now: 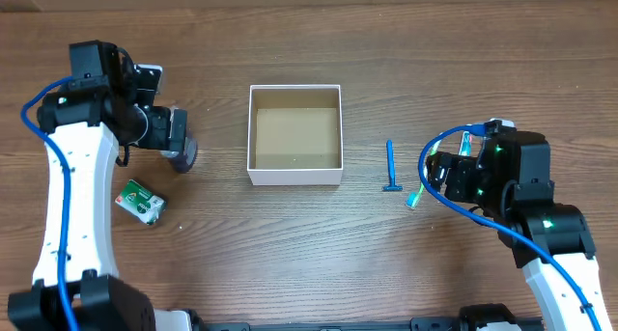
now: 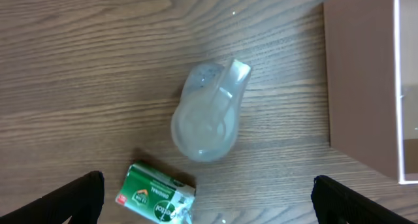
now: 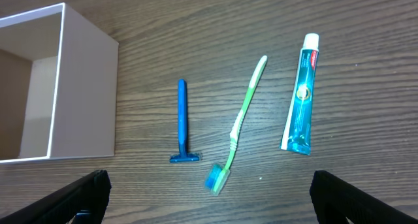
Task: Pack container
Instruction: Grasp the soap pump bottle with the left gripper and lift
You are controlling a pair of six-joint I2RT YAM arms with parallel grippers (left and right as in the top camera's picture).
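The white container (image 1: 294, 175) sat mid-table, 1 blue razor (image 1: 390, 167) lying near its right wall, a green packet (image 1: 140, 201) well apart on the left, beside the left arm (image 1: 72, 186).

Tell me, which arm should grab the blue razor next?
Probably the right one. The right tool hangs open close to the razor, on its side of the container. The left tool is across the container, above a clear bottle.

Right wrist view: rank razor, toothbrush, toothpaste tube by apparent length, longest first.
1. green plastic toothbrush with blue head
2. teal toothpaste tube with white cap, slightly shorter but wider
3. blue plastic disposable razor, clearly shortest
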